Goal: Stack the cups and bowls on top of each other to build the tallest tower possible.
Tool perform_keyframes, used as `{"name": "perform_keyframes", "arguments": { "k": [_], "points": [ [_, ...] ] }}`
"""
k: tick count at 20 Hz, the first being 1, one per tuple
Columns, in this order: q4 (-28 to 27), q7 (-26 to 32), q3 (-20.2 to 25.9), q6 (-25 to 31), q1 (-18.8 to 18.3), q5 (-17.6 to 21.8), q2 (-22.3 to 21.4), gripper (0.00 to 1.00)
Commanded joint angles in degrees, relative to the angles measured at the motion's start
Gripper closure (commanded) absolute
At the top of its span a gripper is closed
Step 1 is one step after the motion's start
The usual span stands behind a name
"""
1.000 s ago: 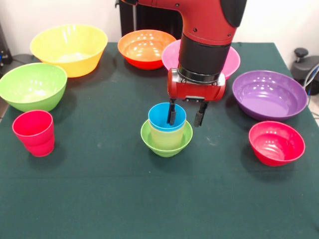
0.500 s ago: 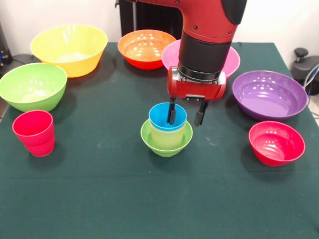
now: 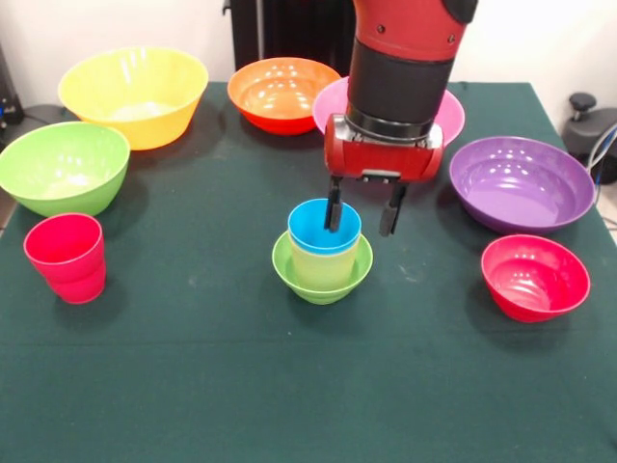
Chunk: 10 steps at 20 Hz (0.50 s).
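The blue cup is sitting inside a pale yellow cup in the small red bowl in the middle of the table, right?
Not quite. The front view shows the blue cup inside the pale yellow cup, but they sit in the small lime-green bowl. The small red bowl stands empty off to the side.

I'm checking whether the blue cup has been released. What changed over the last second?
The gripper rose slightly, open, away from the blue cup, which stays nested in the tower. It looks released. The red cup and the other bowls have not moved.
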State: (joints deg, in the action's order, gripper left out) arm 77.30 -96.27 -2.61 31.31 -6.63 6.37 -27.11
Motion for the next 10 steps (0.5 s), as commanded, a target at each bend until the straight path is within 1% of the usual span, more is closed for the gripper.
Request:
{"name": "perform_keyframes", "arguments": {
  "k": [1,8,10],
  "points": [
    [2.92,0.70,6.64,7.78,-1.28,-0.30,-1.56,0.00],
    [4.54,1.10,8.25,9.84,-2.45,-1.21,-4.32,0.00],
    [5.02,0.99,9.25,9.25,-2.93,-1.72,-4.89,0.00]
  ]
}}
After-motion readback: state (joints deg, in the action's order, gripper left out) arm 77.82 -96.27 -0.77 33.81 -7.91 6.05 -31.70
